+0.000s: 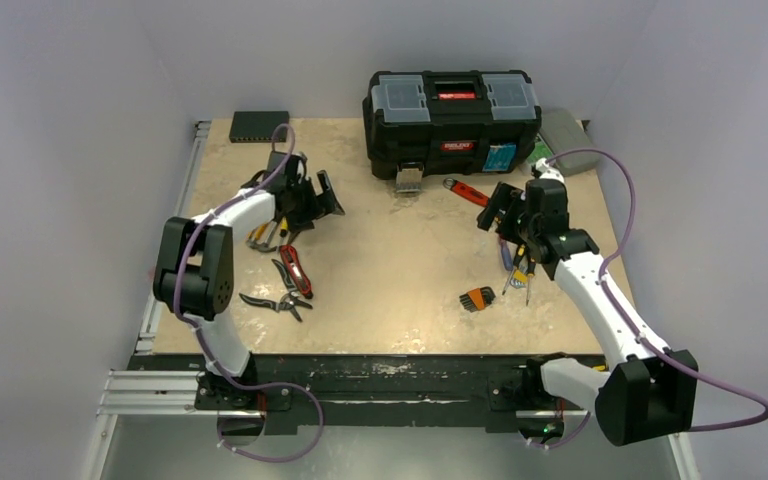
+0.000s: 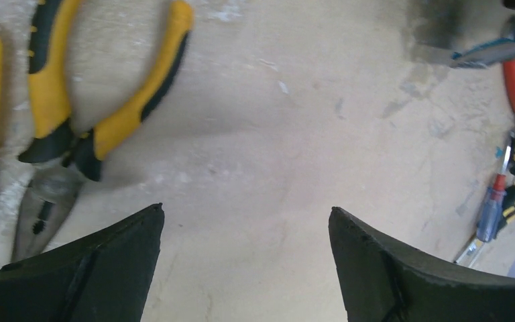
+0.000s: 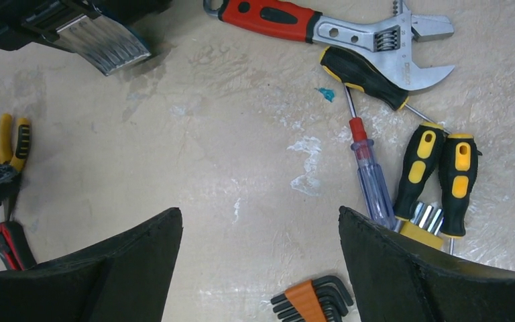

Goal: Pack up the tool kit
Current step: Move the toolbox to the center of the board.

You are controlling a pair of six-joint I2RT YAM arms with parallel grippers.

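The black toolbox stands shut at the back of the table, its silver latch hanging at the front. My left gripper hovers open over bare table, just right of yellow-handled pliers. Red-handled cutters and black pliers lie nearer the front left. My right gripper is open and empty above the table. A red-handled wrench, several screwdrivers and an orange-clipped hex key set lie around it.
A thin black device lies at the back left corner. A flat grey case sits behind the toolbox on the right. An aluminium rail runs along the table's left edge.
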